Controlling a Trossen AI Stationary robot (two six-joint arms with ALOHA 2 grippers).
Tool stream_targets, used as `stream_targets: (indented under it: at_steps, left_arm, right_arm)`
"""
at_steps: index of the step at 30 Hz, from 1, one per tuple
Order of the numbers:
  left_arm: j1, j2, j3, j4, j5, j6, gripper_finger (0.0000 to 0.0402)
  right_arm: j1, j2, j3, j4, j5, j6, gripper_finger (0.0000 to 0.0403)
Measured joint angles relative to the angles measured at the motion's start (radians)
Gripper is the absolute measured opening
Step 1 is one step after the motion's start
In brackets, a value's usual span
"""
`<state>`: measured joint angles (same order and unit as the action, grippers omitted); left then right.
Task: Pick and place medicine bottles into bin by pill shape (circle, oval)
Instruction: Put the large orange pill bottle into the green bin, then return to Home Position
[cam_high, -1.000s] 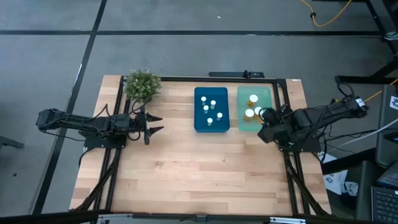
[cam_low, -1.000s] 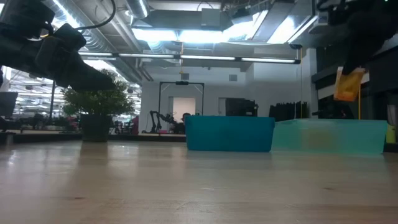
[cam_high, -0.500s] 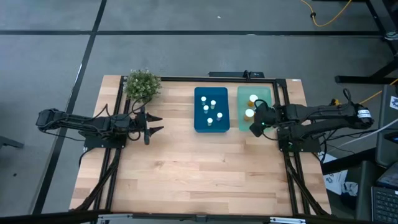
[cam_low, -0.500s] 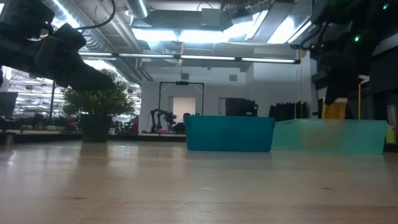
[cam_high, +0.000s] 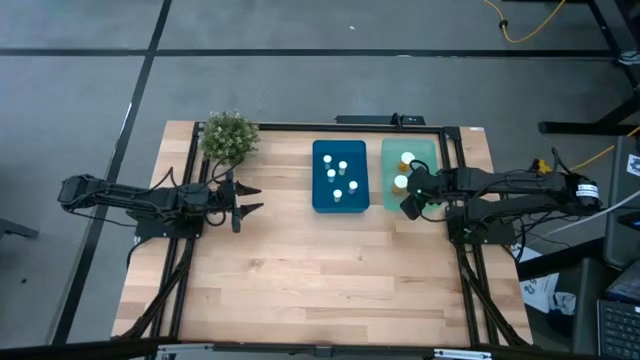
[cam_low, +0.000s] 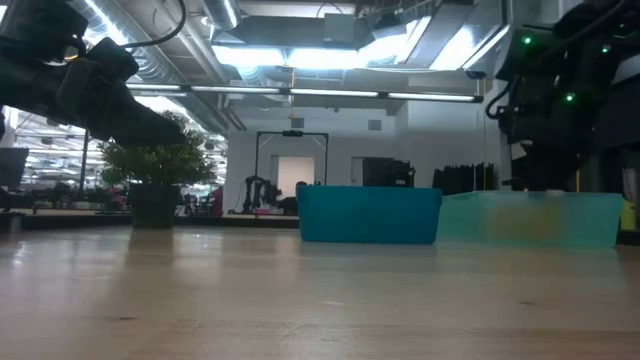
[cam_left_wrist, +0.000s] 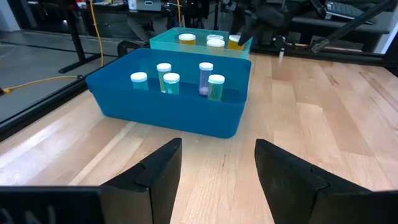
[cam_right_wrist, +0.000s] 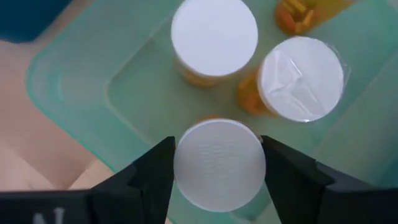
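A wooden table (cam_high: 320, 280) carries everything, with a dark frame (cam_high: 452, 150) along its edges. The left arm (cam_high: 130, 200) waits over the table's left side, near a potted plant (cam_high: 230, 137) at the back edge; its left gripper (cam_high: 245, 200) hangs above bare wood with the fingers (cam_left_wrist: 155, 177) spread apart and nothing between them. The right arm (cam_high: 520, 190) reaches in from the right side to the green bin (cam_high: 388, 150), which stands just beside the blue bin (cam_high: 320, 195) at the table's back centre. In the low view the two bins sit side by side, blue (cam_low: 368, 215) and green (cam_low: 530, 220), with the right arm's dark bulk above the green one. The blue bin holds five small white-capped bottles (cam_left_wrist: 168, 78), all upright. The green bin holds the larger amber bottles (cam_right_wrist: 214, 37), two standing close together and a third standing farther in, only its amber body showing. The right gripper (cam_right_wrist: 219, 165) is down inside the green bin, its fingers (cam_right_wrist: 149, 171) open around the white cap of a fourth amber bottle (cam_right_wrist: 219, 163), one finger on each side. That bottle is upright, near the bin's corner, close to the two standing together.
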<state>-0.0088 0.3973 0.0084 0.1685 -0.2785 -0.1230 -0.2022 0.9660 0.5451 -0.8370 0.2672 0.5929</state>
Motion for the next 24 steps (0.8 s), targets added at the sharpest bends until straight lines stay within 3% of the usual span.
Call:
stream_targets:
  at_steps: [17,24]
  left_arm:
    - [0.000,0.000,0.000,0.000,0.000,0.000,0.0195]
    - [0.000,0.000,0.000,0.000,0.000,0.000,0.0195]
  right_arm:
    - [-0.003,0.000,-0.001,0.010,0.052,0.032,0.0309]
    - [0.012,-0.052,0.090,0.004,0.054,-0.001,0.0318]
